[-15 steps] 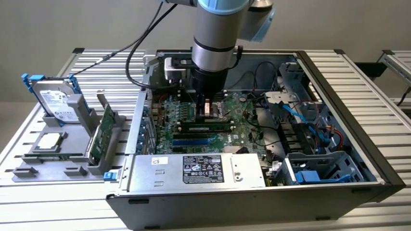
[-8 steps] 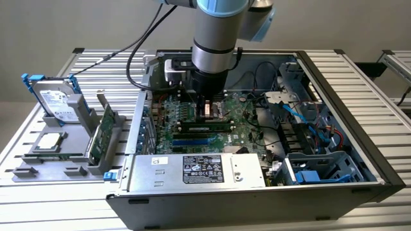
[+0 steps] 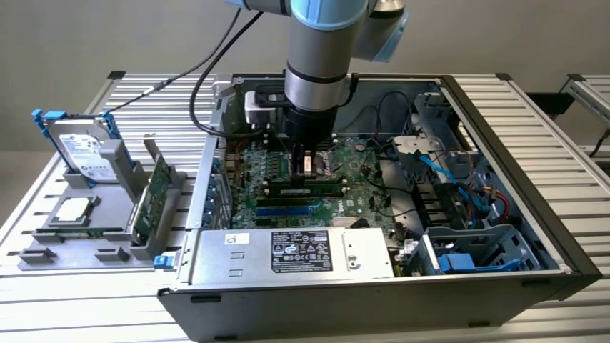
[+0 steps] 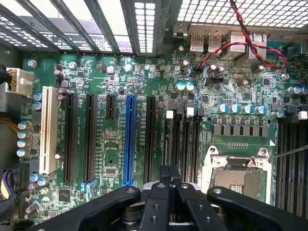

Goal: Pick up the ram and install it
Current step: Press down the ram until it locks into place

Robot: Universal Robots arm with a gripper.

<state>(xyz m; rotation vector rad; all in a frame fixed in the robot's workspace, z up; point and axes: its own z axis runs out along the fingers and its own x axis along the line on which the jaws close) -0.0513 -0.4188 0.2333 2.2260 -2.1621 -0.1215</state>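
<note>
The gripper [image 3: 307, 174] hangs low inside the open case [image 3: 496, 171], just above the motherboard [image 4: 110, 144]. Its fingers [image 4: 169, 192] are pressed together with nothing between them. The ram [image 3: 307, 191] sits flat in a slot right under the fingertips. An expansion card [image 3: 150, 196] stands well apart, outside the case.

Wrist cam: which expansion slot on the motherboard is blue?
The long blue slot standing mid-row; its neighbours are black, and the white slot sits at the row's end.
</note>
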